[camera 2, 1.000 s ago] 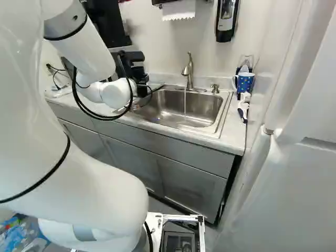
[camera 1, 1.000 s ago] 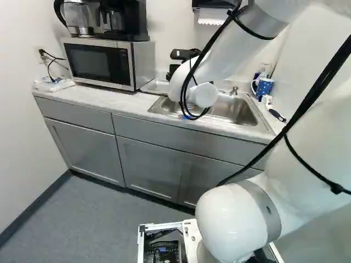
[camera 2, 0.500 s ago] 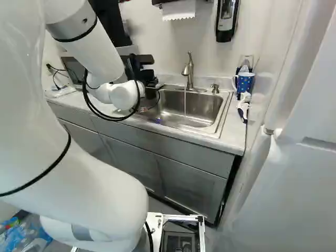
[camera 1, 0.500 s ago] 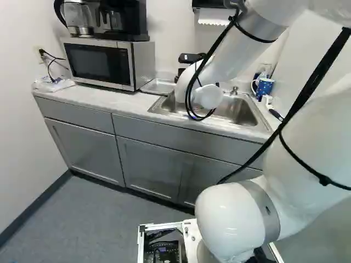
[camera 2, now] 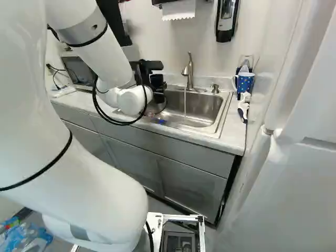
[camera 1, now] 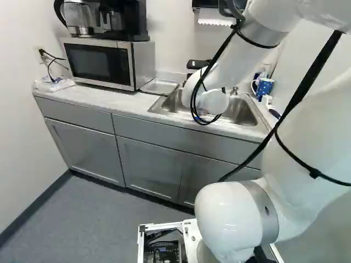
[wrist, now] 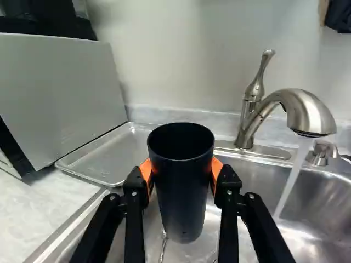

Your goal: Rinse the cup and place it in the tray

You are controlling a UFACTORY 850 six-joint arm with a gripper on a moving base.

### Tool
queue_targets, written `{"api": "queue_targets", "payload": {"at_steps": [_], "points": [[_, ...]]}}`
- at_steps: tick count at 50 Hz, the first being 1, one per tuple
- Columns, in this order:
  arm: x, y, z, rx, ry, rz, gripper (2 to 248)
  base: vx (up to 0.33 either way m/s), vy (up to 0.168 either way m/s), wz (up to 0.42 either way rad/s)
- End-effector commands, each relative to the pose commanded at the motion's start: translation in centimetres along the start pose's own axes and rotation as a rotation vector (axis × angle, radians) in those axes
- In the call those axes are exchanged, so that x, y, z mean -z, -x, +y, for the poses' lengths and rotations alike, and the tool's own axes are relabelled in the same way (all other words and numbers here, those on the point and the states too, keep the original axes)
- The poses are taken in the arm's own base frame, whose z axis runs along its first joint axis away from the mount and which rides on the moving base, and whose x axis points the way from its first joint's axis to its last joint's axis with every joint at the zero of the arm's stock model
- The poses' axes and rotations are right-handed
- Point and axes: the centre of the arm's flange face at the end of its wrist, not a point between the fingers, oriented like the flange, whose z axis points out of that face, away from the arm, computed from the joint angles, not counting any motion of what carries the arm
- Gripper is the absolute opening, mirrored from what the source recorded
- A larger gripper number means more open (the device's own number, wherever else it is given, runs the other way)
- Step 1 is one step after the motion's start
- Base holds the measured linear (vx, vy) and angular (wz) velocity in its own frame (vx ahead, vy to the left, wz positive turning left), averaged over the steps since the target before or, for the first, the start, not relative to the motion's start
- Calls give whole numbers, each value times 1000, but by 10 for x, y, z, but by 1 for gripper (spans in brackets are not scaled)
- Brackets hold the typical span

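Note:
In the right base view my gripper [camera 2: 151, 68] is a dark shape over the sink's left end, partly hidden by the wrist. In the wrist view the gripper [wrist: 182, 172] has its orange pads against both sides of a dark, upright cup [wrist: 181, 203], shut on it. The cup is above the sink [wrist: 252, 175], left of the tap [wrist: 307, 112], from which water [wrist: 290, 183] runs down beside the cup without touching it. The metal tray [wrist: 98, 159] lies on the counter between microwave and sink; it also shows in the left base view [camera 1: 159, 86].
The microwave [camera 1: 101, 63] stands left of the tray, with a coffee maker [camera 1: 123, 19] on top. Right of the sink are a blue mug [camera 2: 245, 82] and a white-and-dark brush [camera 2: 243, 107]. A soap dispenser [camera 2: 227, 21] and paper towels [camera 2: 178, 9] hang above.
The arm has swung rightward along the sink, bringing gripper and cup closer to the running water. More of the tray shows in the left base view. The base has stayed put.

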Motion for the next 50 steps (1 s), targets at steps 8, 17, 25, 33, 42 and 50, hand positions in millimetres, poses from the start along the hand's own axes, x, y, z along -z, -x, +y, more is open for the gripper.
{"api": "queue_targets", "payload": {"at_steps": [8, 17, 25, 33, 42, 50], "points": [[2, 8, 11, -3, 27, -8, 122, 0, 0, 0], [0, 15, 24, -6, 58, -19, 122, 0, 0, 0], [-3, 22, 35, -10, 84, -29, 122, 0, 0, 0], [-5, 29, 47, -13, 111, -39, 122, 0, 0, 0], [-7, 33, 60, -17, 141, -38, 122, 0, 0, 0], [-8, 31, 71, -19, 167, -18, 122, 0, 0, 0]]}}
